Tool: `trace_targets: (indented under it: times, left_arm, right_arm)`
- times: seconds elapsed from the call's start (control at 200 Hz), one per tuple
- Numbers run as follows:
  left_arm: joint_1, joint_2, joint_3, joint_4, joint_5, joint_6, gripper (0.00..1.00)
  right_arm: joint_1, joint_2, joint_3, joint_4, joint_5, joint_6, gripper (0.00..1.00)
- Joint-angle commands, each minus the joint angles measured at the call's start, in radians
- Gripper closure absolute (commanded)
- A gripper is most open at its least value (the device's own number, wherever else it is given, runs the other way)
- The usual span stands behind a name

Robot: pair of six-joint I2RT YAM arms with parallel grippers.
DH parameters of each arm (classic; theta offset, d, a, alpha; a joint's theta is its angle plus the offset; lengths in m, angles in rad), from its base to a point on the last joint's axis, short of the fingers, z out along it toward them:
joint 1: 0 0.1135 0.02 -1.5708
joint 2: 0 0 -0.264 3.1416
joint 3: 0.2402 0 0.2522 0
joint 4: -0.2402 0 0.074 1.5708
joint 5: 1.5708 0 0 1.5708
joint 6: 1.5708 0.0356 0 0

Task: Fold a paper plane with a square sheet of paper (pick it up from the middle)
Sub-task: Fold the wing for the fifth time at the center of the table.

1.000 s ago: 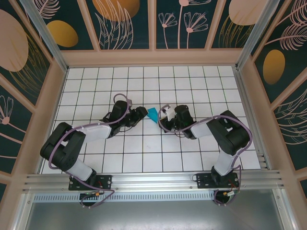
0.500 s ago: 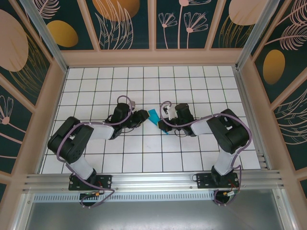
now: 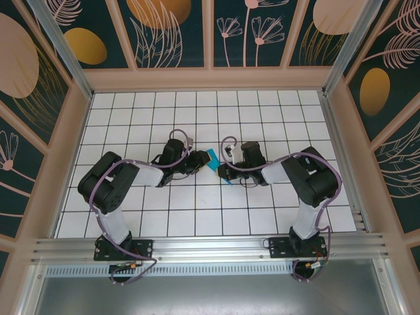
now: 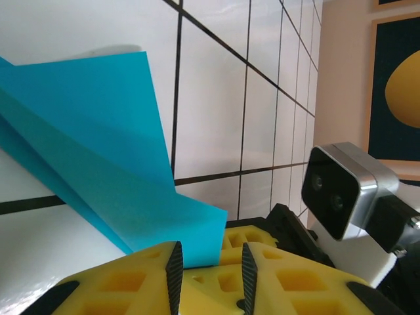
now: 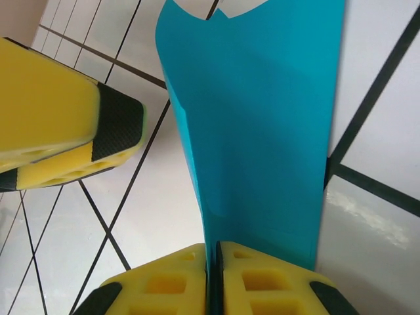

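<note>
Paper (image 5: 262, 131) lengthwise from right end effector (image 5: 213, 252)

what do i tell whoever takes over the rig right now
Right gripper: shut on one edge of the blue paper.
Left gripper: jaws partly apart at the paper's corner, not clamped on it.
Paper: folded into layers, between the two grippers over the middle of the table.
Done: picked up, first folds in.
Left: the remaining folds down to a narrow pointed dart.
</note>
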Motion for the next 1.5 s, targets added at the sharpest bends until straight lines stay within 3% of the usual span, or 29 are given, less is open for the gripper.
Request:
trace_targets:
  times: [0.0, 0.626, 1.496]
  left_arm:
    - [-0.008, 0.020, 0.027, 0.044, 0.022, -0.003, 0.68]
    - [-0.015, 0.062, 0.025, 0.081, 0.041, 0.041, 0.71]
    - [-0.030, 0.155, 0.065, 0.091, 0.042, 0.076, 0.80]
  right_arm:
    - [-0.016, 0.030, 0.023, -0.018, -0.036, 0.033, 0.88]
    - [-0.068, 0.071, 0.052, -0.004, -0.205, 0.190, 0.97]
    - [-0.088, 0.130, 0.089, -0.100, -0.181, 0.233, 1.00]
